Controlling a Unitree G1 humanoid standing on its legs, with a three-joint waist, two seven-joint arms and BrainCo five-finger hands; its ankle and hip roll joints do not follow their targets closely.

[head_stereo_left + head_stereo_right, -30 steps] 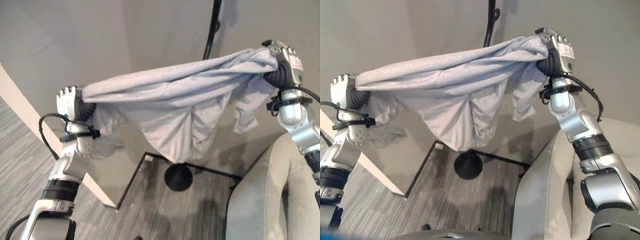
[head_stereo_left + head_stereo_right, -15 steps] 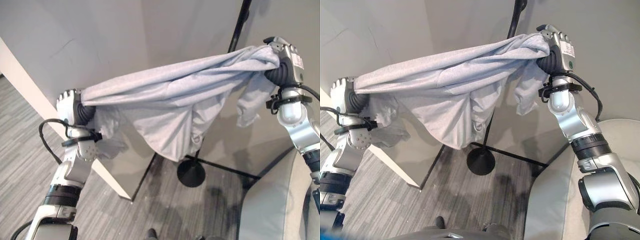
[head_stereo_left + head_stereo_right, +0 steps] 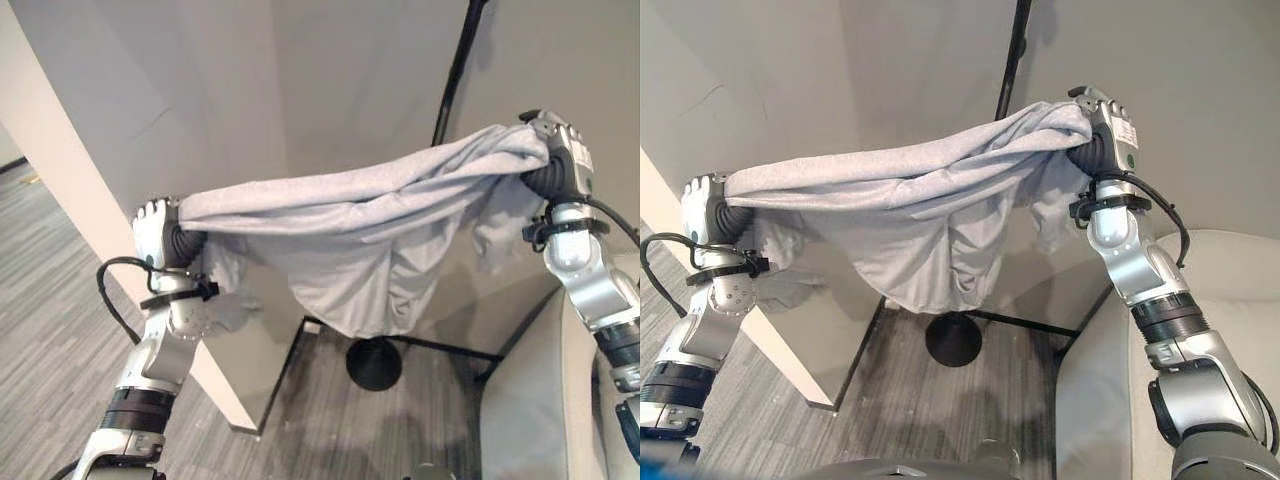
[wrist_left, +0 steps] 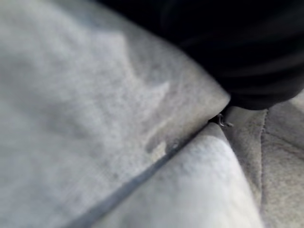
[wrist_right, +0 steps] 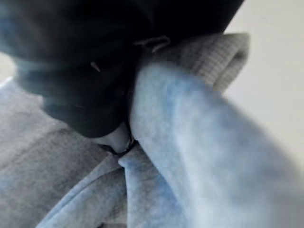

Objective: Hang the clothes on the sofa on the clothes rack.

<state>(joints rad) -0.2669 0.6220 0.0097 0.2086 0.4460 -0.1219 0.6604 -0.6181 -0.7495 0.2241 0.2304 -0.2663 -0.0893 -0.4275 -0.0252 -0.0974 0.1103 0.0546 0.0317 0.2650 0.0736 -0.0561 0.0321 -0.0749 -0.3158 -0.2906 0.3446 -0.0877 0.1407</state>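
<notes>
At left-centre of the left eye view, left hand (image 3: 152,228) is raised with fingers curled round one end of a light grey garment (image 3: 350,235), clamping it. Left wrist view shows grey cloth pressed close against the dark ribbed cover. White wall panel (image 3: 70,190) runs down behind the left arm, grey wood-look floor (image 3: 50,330) at lower left. Garment stretches as a bunched band across mid-frame from the left hand up to the right hand, its loose middle sagging down in folds at centre. Behind the garment, black pole of the clothes rack (image 3: 455,70) rises at upper centre-right; its round black base (image 3: 375,363) sits on the floor below the sagging cloth, thin black floor bars beside it. At upper right, right hand (image 3: 558,150) is higher than the left, fingers closed on the garment's other end, a flap hanging beside its wrist. Pale grey sofa (image 3: 1240,290) at lower right.
</notes>
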